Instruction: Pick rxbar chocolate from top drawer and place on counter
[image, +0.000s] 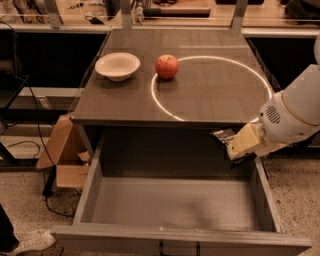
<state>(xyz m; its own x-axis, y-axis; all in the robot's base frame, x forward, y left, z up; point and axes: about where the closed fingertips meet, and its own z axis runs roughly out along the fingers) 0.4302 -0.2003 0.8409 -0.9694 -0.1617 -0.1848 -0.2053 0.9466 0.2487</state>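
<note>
Now the gripper, clamped on the chocolate bar, hangs above the right side of the drawer, the bench lying just beyond its far edge.

- The arm has a smooth, white, bulbous shell.
- A round patch of small dark holes marks the shell near the wrist.
- The gripper, with blocky cream-yellow fingers, is above the right rear of the top drawer.
</note>
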